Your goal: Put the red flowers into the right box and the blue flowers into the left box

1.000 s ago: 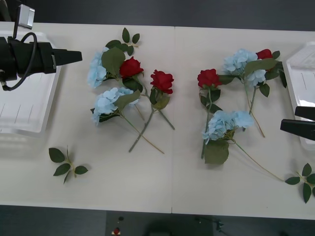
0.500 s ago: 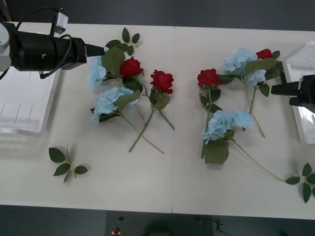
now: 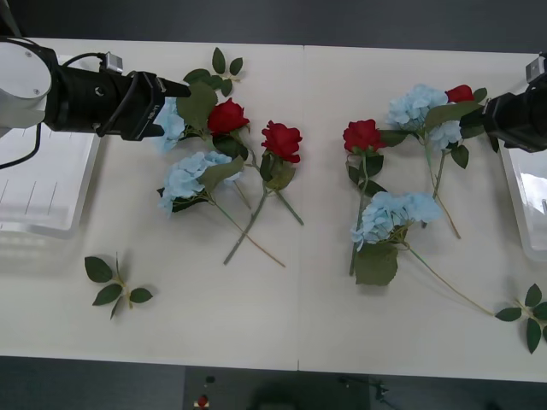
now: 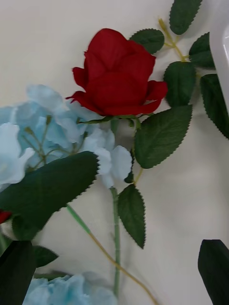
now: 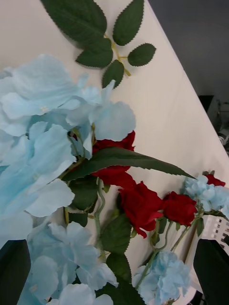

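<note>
The right gripper, fingers spread and empty, sits at the frame's right edge, just right of the far-right rose. The left gripper, spread, overhangs the upper-left hydrangea. All flowers lie on the table, stems trailing toward the bottom.

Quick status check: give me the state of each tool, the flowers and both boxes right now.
Left tool: open, over a blue hydrangea.
Right tool: open, above the far-right red rose.
Red roses: four, all on the table.
Blue hydrangeas: four, on the table.
Left box: no flowers.
Right box: no flowers visible.
</note>
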